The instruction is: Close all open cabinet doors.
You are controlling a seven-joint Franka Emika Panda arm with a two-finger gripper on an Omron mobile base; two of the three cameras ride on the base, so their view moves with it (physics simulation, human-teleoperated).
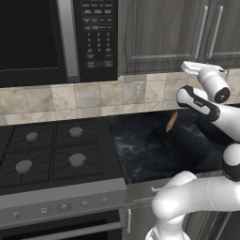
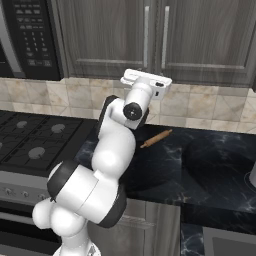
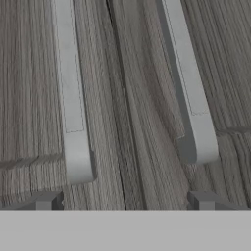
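Wood-grain cabinet doors (image 3: 127, 98) seemingly flush; 2 silver bar handles (image 3: 71, 93); fingers (image 3: 46, 200) spread apart.

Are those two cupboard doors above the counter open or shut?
Shut: both cabinet doors sit flush, edges meeting at a thin seam between their handles.

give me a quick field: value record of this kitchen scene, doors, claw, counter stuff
doors: left door and right door above the counter, both look shut, edges meeting at a thin seam
handles: two silver bars either side of the seam
claw: raised at the doors, tips apart, gripping nothing
counter: black marble, rolling pin lying on it
stove: gas hob left of the counter
microwave: black, above the stove
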